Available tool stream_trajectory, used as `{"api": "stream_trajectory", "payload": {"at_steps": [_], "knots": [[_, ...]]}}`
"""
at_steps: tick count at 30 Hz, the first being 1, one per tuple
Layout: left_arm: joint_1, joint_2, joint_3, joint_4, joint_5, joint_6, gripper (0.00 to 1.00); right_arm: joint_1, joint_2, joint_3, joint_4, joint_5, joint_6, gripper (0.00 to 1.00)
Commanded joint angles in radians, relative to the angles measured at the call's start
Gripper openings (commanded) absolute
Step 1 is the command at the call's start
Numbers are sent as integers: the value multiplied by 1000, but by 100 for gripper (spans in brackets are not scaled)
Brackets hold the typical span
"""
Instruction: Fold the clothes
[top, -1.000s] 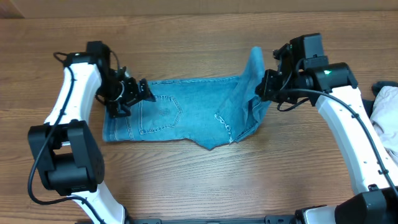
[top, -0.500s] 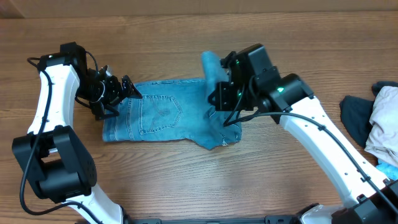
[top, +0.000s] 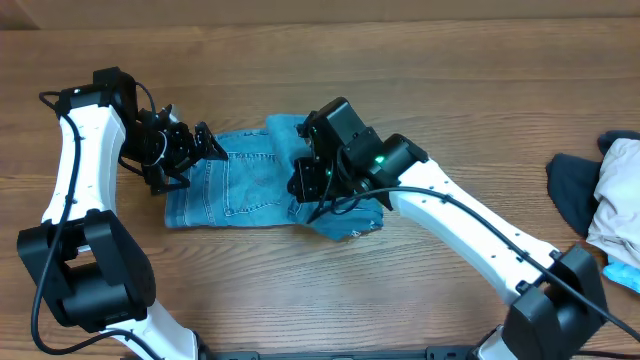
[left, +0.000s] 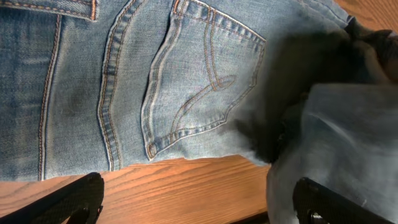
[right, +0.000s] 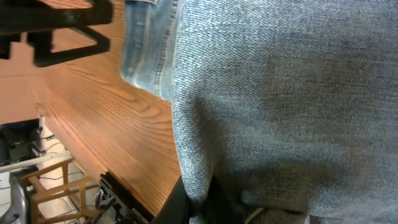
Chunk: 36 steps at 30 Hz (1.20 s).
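The light blue denim jeans (top: 245, 185) lie on the wooden table, waistband end to the left, a stitched back pocket facing up (left: 199, 81). My right gripper (top: 303, 170) is shut on the leg end and holds that fold over the middle of the jeans; denim fills the right wrist view (right: 280, 93). My left gripper (top: 205, 145) is open and empty, hovering at the waistband end; denim with the back pocket fills most of the left wrist view.
A pile of other clothes, dark and white (top: 600, 200), lies at the table's right edge. The table's far edge meets a cardboard wall (top: 320, 10).
My right gripper has carried the leg end of the jeans leftward, from the right end to over the middle. The left gripper drew back a little to the left and stays open.
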Motion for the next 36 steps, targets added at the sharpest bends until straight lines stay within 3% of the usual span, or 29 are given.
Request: {"api": "stream_trajectory", "payload": {"at_steps": [1,6,8,9,10,11,14,17,18,20,23,32,36], "knots": [[6,-29,23,-6,1,38,100,5,35,0,36,-16,27,4],[6,-29,23,-7,1,45,100,11,90,0,114,-17,81,4],[6,-29,23,-7,1,45,100,14,102,-1,121,-16,97,9],[6,-29,23,-7,1,45,100,18,108,-2,124,-17,99,19],[6,-29,23,-7,2,46,100,25,113,-2,127,-17,100,37],[6,-29,23,-9,1,46,100,35,113,-3,129,-17,99,47],[6,-29,23,-12,1,57,100,41,110,7,138,-17,98,47],[6,-29,22,-14,-3,57,100,12,88,65,136,-16,53,45],[6,-29,22,-14,-5,57,100,9,88,70,144,-17,53,41],[6,-29,22,-14,-6,57,100,9,98,69,142,-17,53,21],[5,-29,22,-13,-6,56,100,19,144,68,137,-21,58,5],[6,-29,22,-9,-6,57,100,22,370,68,187,-31,84,4],[6,-29,22,3,-9,58,100,18,346,72,147,31,48,4]]}}
